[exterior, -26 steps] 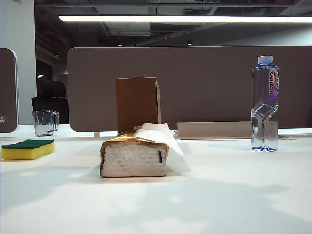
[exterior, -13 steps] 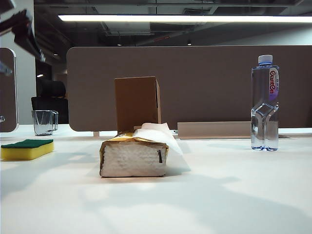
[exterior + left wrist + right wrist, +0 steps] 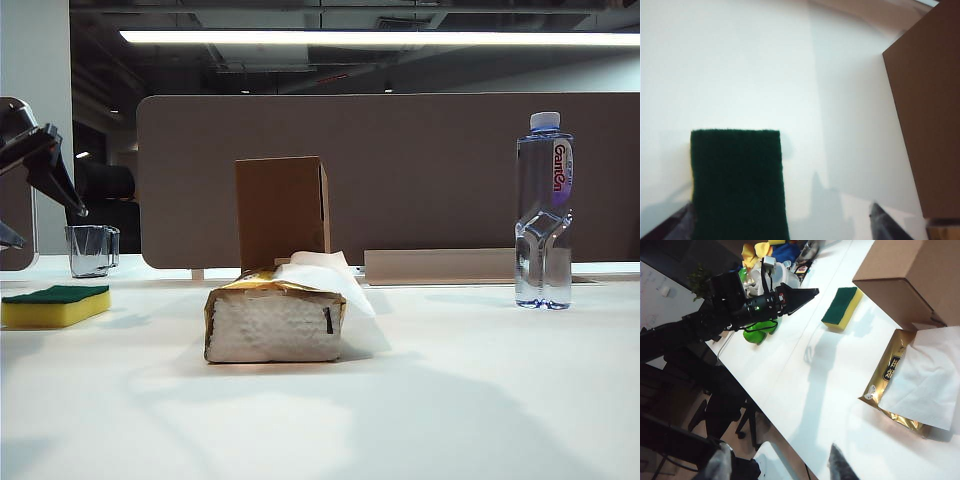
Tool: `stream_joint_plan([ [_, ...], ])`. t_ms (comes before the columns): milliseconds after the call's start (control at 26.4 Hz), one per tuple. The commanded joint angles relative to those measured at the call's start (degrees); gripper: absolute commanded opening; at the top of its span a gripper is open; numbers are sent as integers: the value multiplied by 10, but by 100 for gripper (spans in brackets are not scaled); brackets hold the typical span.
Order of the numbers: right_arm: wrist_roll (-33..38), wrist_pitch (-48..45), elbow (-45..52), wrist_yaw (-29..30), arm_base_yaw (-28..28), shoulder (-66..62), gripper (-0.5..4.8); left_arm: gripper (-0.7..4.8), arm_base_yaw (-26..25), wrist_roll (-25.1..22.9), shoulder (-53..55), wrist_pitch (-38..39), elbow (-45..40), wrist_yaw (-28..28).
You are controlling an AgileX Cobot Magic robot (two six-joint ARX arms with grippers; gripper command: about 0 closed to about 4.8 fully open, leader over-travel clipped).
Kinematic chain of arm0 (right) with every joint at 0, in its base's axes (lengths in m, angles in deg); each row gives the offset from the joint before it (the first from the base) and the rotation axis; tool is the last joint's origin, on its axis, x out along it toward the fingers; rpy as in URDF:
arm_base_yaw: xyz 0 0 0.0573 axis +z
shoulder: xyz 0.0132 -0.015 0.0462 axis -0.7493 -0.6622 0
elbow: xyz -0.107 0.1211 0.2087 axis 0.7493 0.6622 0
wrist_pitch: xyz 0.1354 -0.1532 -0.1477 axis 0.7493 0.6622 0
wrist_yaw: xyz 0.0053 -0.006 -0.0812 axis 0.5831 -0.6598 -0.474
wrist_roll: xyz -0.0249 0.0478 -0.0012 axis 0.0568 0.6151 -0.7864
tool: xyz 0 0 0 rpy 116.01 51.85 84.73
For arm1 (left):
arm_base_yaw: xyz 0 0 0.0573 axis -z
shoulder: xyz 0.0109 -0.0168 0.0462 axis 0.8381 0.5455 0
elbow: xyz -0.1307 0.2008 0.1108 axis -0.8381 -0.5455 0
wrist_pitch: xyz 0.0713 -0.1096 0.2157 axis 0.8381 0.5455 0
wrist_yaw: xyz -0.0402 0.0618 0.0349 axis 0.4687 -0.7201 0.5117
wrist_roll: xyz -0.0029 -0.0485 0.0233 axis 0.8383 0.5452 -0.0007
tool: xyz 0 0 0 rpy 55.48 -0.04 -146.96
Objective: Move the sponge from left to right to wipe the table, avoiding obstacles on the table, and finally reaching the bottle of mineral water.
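The yellow sponge point(image 3: 55, 305) with its dark green top point(image 3: 737, 185) lies flat at the far left of the white table point(image 3: 450, 400). My left gripper point(image 3: 50, 228) hangs open above it, with nothing in its jaws; one fingertip point(image 3: 682, 224) shows beside the sponge. The gold-and-white tissue pack point(image 3: 275, 320) and the upright brown box point(image 3: 282, 210) stand mid-table. At the far right stands the bottle of mineral water point(image 3: 543, 210). My right gripper point(image 3: 780, 465) is open and empty over the table's near edge, out of the exterior view. From there I see the left gripper point(image 3: 790, 295), sponge point(image 3: 842, 307), box point(image 3: 910, 275) and tissue pack point(image 3: 900, 385).
A clear glass cup point(image 3: 92, 250) stands behind the sponge at the back left. A brown partition point(image 3: 420, 170) runs along the table's far side. Off the table's left end are colourful clutter point(image 3: 760, 250) and a black chair point(image 3: 715, 405).
My left gripper has come down into the exterior view at the top left and now hangs lower, above the sponge. The things on the table have not moved.
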Motion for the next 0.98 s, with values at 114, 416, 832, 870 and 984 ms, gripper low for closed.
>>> stream_joint_plan([
  [114, -2, -9, -3, 7, 16, -11, 256, 479, 0, -28, 49, 8, 43, -14],
  [416, -4, -8, -4, 12, 16, -23, 256, 479, -1, -45, 105, 14, 50, -37],
  [832, -4, -8, -4, 12, 16, -24, 256, 479, 0, -64, 150, -9, 50, -61],
  [870, -4, -8, -4, 12, 16, -24, 256, 479, 0, -64, 157, -13, 50, -61],
  [984, -4, -7, -4, 12, 16, -24, 255, 378, 1, -62, 164, -11, 50, -62],
])
